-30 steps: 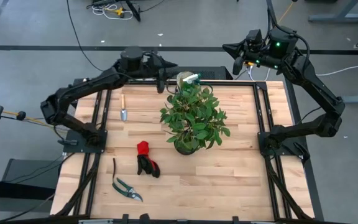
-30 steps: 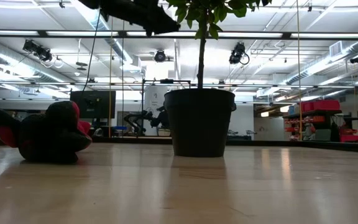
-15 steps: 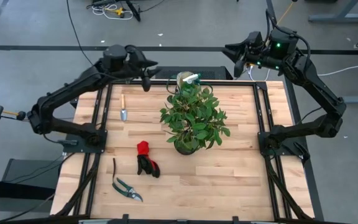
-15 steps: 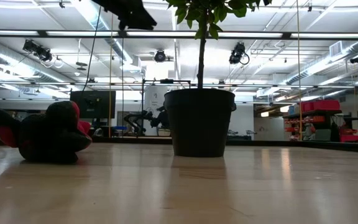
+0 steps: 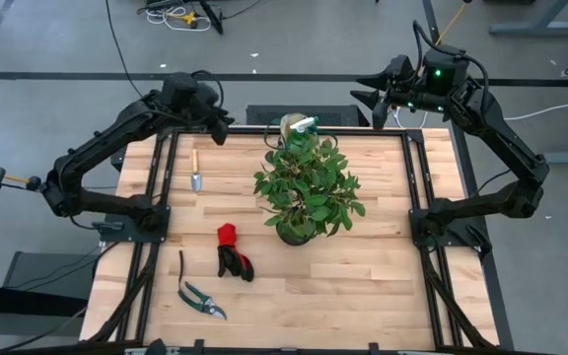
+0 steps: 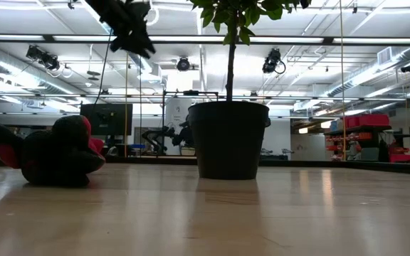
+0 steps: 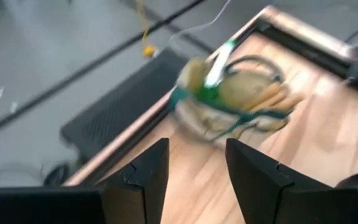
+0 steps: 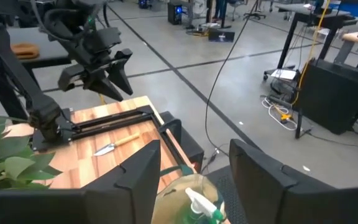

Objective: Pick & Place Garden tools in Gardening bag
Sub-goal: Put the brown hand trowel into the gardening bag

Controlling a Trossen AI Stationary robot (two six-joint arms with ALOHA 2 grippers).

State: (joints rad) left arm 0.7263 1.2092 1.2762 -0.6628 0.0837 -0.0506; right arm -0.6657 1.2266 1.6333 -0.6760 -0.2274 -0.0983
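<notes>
We saw the bag [image 5: 294, 126] at the table's [image 5: 383, 286] far edge, half hidden behind the plant [image 5: 307, 187], a green spray bottle [image 5: 304, 123] poking out. The trowel [image 5: 195, 176], gloves [image 5: 233, 253] and shears [image 5: 201, 298] lay on the boards. Left gripper [image 5: 221, 133] and right gripper [image 5: 368, 99] hung apart, both with fingers spread, holding nothing.

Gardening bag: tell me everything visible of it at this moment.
The gardening bag is a small tan soft fabric tote with dark green trim and handles, sitting at the table's far edge behind the potted plant. A green spray bottle and wooden handles stick out of its open top. Neither gripper touches it.
</notes>
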